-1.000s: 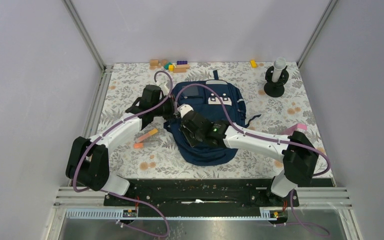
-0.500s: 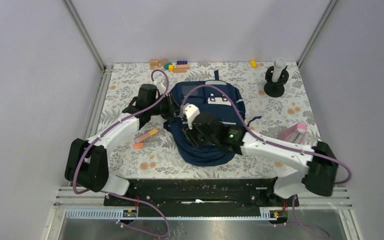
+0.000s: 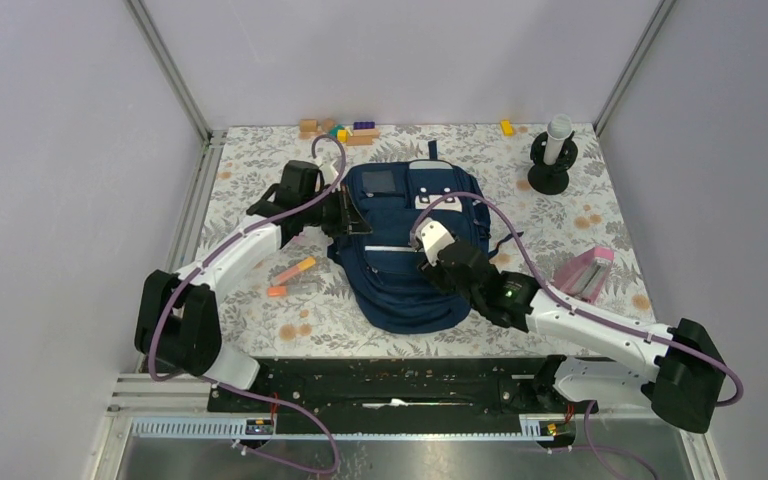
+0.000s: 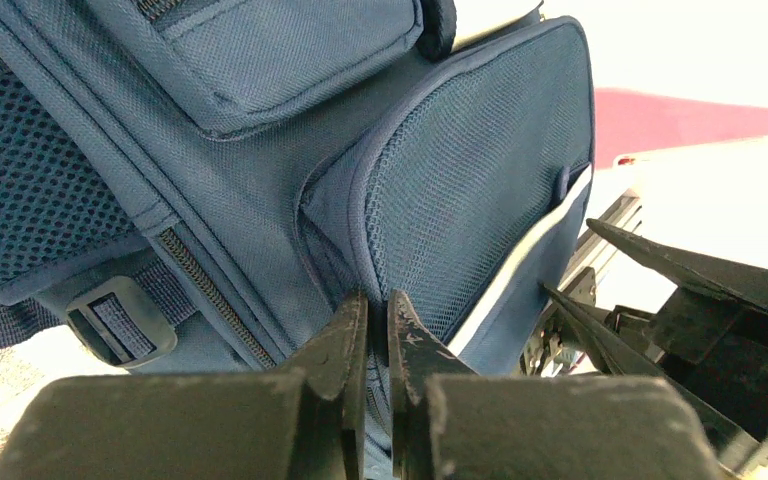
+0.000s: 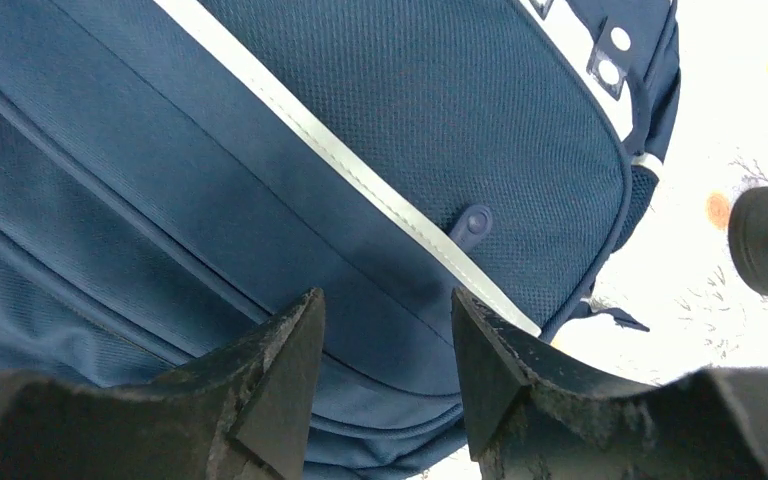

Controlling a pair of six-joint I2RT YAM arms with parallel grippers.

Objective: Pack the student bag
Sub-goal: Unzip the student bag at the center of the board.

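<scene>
The student bag (image 3: 410, 270) lies flat in the middle of the table, navy blue with a light stripe (image 5: 360, 170) and white patches near its top. My left gripper (image 3: 348, 216) is at the bag's left edge. In the left wrist view it (image 4: 378, 310) is shut on a fold of the bag's fabric (image 4: 460, 180) beside a mesh side pocket. My right gripper (image 3: 430, 245) hovers over the bag's front. In the right wrist view it (image 5: 388, 310) is open above the bag (image 5: 410, 100), with nothing between its fingers.
Two orange markers (image 3: 293, 270) lie left of the bag. A pink case (image 3: 587, 270) lies to the right. A black stand with a white cylinder (image 3: 552, 158) is at the back right. Coloured blocks (image 3: 340, 130) and a yellow block (image 3: 507, 127) sit along the back edge.
My right gripper has opened and drawn back to the right, off the bag's left part. The left gripper keeps its hold at the bag's left edge.
</scene>
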